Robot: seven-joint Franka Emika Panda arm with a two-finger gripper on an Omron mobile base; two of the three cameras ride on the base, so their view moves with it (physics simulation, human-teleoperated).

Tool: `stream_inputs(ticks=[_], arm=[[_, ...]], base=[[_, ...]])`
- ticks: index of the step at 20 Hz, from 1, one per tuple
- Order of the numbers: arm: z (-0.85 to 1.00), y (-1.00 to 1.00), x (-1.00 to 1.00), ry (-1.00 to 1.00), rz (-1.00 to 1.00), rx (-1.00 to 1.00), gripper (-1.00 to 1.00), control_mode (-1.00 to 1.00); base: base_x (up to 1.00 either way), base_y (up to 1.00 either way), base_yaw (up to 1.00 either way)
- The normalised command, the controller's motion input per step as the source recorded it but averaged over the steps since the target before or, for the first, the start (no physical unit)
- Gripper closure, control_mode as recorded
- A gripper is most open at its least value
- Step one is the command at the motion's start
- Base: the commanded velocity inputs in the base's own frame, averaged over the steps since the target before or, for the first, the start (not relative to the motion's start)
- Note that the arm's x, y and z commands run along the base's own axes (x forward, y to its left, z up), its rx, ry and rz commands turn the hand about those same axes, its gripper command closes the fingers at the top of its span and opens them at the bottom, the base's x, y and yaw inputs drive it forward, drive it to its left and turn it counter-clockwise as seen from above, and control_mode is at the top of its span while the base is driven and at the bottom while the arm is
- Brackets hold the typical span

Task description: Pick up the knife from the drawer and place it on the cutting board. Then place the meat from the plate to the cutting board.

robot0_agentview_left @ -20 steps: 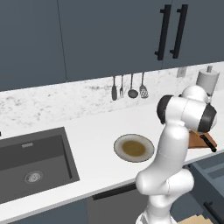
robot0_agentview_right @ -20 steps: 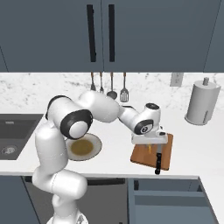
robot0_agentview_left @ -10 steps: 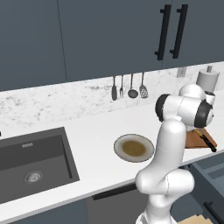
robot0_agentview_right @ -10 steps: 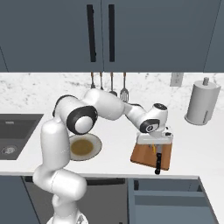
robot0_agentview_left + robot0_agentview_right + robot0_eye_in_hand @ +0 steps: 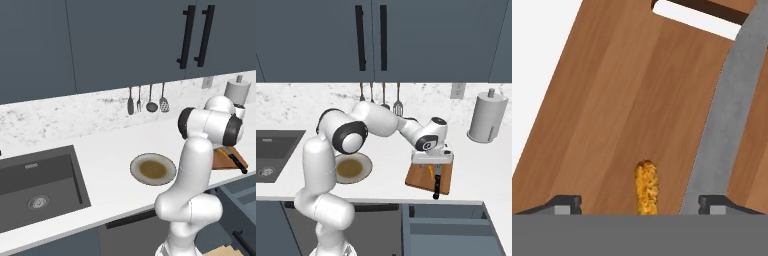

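Since the earlier frame the gripper (image 5: pixel 640 202) has spread its fingers wide and let go of the small thin orange-brown sliver of meat (image 5: pixel 646 187), which now lies flat on the reddish-brown rectangular wooden cutting board (image 5: pixel 418 175), between the two dark fingertips (image 5: pixel 566 202) and touching neither. In the hand view the grey blade of the slim black-handled knife (image 5: pixel 732 110) lies on the board too, at about 2 o'clock from the meat, just beside it. In the right base view the knife's black handle reaches over the near edge of the board. The round shallow plate with grey-beige rim and brownish-yellow centre (image 5: pixel 364 171) rests on the white table (image 5: pixel 476 167) at 9 o'clock from the board, apart from it.
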Motion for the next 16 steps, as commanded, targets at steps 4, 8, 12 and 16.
stream_inputs(ticks=[4, 8, 12, 16], arm=[[0.21, 0.50, -0.40, -0.07, 0.00, -0.07, -1.00, -1.00], [0.30, 0.86, -0.77, -0.04, 0.00, -0.13, -1.00, -1.00], [0.40, 0.99, -0.50, 0.00, 0.00, -0.08, -1.00, -1.00], [0.34, 1.00, -0.07, 0.00, 0.00, -0.11, -1.00, -1.00]], base=[[0.00, 0.00, 0.00], [0.00, 0.00, 0.00], [0.00, 0.00, 0.00], [0.00, 0.00, 0.00]])
